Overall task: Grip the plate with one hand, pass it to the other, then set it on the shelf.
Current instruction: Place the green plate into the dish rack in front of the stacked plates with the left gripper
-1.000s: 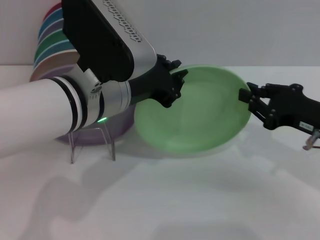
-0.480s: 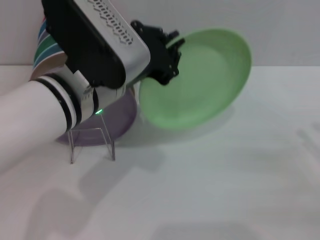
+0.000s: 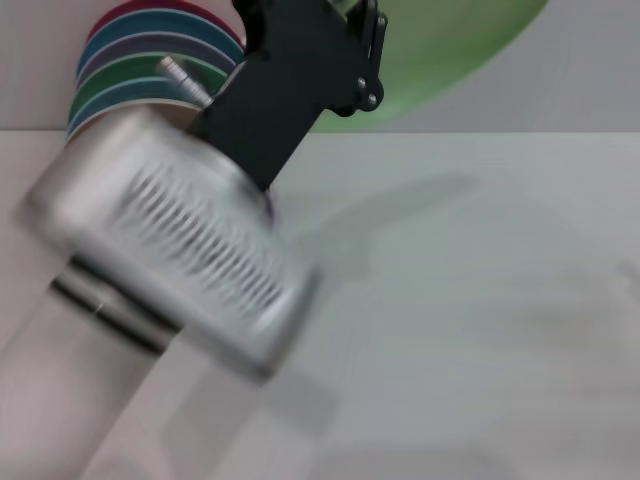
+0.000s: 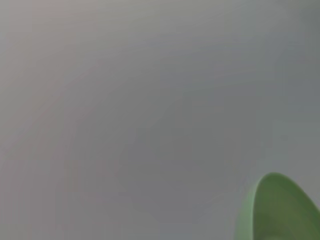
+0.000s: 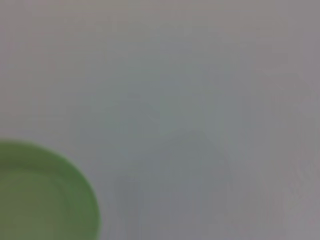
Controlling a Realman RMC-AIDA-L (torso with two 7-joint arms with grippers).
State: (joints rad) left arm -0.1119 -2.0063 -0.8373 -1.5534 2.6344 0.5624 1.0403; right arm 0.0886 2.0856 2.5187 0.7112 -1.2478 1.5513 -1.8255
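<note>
Now the left tool (image 3: 368,40), clamping the plate (image 3: 450,45), has swung higher.

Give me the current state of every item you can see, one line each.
Mint-green plate: lifted high off the table, tilted, partly out of the head view.
Left tool: raised, shut on the plate's rim.
Right tool: not in the head view.
Stack of coloured plates: standing on edge at the back left, partly hidden by the left arm.
Table: white surface, arm shadow across it.
Rack: hidden behind the arm.
</note>
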